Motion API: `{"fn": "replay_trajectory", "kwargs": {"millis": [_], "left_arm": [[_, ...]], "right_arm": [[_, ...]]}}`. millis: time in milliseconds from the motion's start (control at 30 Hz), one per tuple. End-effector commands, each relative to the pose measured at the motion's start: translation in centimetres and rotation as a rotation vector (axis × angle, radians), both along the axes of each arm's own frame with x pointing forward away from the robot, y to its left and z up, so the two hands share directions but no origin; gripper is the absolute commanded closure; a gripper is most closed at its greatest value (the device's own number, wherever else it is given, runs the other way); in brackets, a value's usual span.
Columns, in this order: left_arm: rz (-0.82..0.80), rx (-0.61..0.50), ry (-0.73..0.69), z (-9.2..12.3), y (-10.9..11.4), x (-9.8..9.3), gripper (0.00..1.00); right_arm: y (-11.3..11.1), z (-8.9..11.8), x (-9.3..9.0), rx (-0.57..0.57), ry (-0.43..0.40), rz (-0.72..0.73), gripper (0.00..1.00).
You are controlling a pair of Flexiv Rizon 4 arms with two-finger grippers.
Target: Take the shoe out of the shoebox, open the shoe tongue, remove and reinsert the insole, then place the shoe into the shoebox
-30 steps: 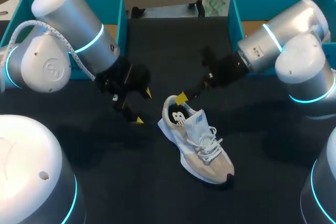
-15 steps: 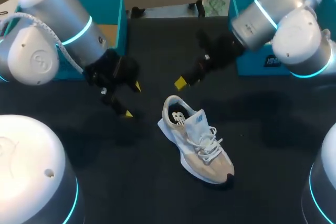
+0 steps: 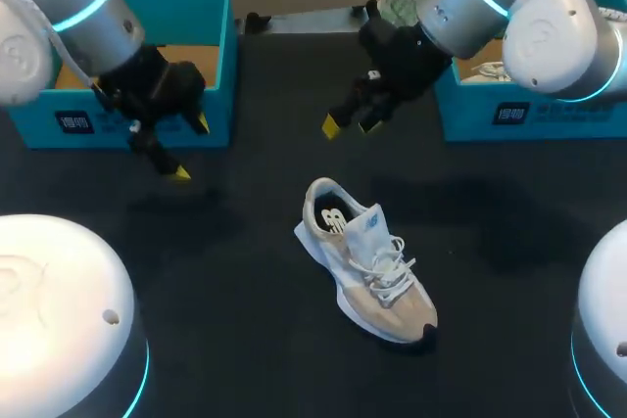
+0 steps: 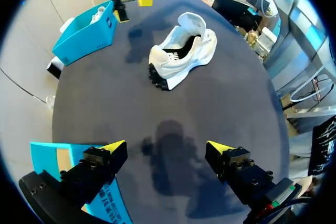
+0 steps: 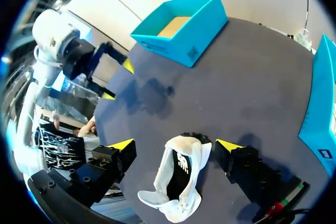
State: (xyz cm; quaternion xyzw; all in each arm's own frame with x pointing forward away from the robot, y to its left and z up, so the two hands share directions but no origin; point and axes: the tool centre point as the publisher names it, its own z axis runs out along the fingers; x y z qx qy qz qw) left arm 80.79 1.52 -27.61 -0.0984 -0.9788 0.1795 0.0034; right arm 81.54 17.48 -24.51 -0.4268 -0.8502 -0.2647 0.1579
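Note:
A white and beige sneaker [image 3: 368,263] stands upright on the black table's middle, heel toward the far left and laces showing. My left gripper [image 3: 190,148] hangs open in front of the empty teal shoebox [image 3: 221,54] at the back left, well left of the shoe. My right gripper [image 3: 349,126] is open above the table, behind the shoe's heel and clear of it. From the left wrist, the sneaker [image 4: 184,51] lies far ahead of the open left gripper [image 4: 167,146]. From the right wrist, the sneaker [image 5: 178,182] sits just under the open right gripper [image 5: 176,144].
A second teal shoebox [image 3: 534,116] stands at the back right with another white shoe [image 3: 487,71] inside. In the right wrist view the left shoebox [image 5: 181,24] and my left gripper [image 5: 113,80] lie across the table.
Both arms have drawn back from the shoe. The left gripper went left toward its box, and the right gripper lifted off the heel toward the back. The shoe stayed put.

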Motion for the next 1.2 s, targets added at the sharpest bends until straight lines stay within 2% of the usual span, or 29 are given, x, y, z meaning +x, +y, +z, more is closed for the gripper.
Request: {"fn": "replay_trajectory", "kwargs": {"millis": [33, 233, 267, 367, 467, 533, 800, 867, 900, 1000, 1067, 1100, 1133, 1200], "left_arm": [[-0.003, 0.001, -0.004, 0.9, 0.5, -0.4, 0.0], [-0.003, 0.001, -0.004, 0.9, 0.5, -0.4, 0.0], [-0.023, -0.002, -0.014, 1.1, 0.6, -0.1, 0.0], [-0.084, -0.008, -0.018, 1.5, 1.6, 0.9, 0.0], [-0.135, 0.017, -0.026, 1.9, 3.0, 2.0, 0.0], [-0.161, 0.043, -0.039, 2.3, 3.9, 2.8, 0.0], [-0.253, 0.086, -0.078, 4.0, 7.5, 5.5, 0.0], [-0.268, 0.099, -0.081, 4.2, 8.4, 6.2, 0.0], [-0.283, 0.107, -0.086, 4.3, 8.8, 6.6, 0.0], [-0.323, 0.126, -0.091, 4.7, 10.1, 7.6, 0.0], [-0.333, 0.126, -0.091, 4.9, 10.7, 8.1, 0.0], [-0.346, 0.133, -0.093, 5.0, 10.9, 8.3, 0.0], [-0.359, 0.135, -0.092, 5.1, 11.2, 8.5, 0.0], [-0.368, 0.139, -0.097, 5.3, 11.5, 8.9, 0.0]], "right_arm": [[-0.2, 0.1, -0.5, -0.008, -0.011, -0.01, 0.0], [-0.2, 0.1, -0.5, -0.008, -0.011, -0.01, 0.0], [0.4, 0.1, -0.4, -0.045, -0.022, 0.002, 0.0], [1.5, 1.0, -1.1, -0.183, -0.119, 0.039, 0.0], [1.9, 1.7, -1.3, -0.26, -0.186, 0.047, 0.0], [2.0, 1.8, -1.4, -0.329, -0.214, 0.031, 0.0], [2.1, 2.3, -2.4, -0.462, -0.28, -0.06, 0.0], [2.1, 2.0, -2.9, -0.482, -0.287, -0.077, 0.12], [2.1, 1.9, -3.1, -0.495, -0.289, -0.084, 0.36], [2.5, 1.6, -3.8, -0.522, -0.293, -0.089, 0.51], [2.6, 1.4, -4.0, -0.533, -0.289, -0.1, 0.57], [2.6, 1.4, -4.1, -0.537, -0.285, -0.106, 0.64], [2.7, 1.3, -4.2, -0.539, -0.284, -0.112, 0.67], [2.9, 1.2, -4.4, -0.539, -0.284, -0.121, 0.65]]}}
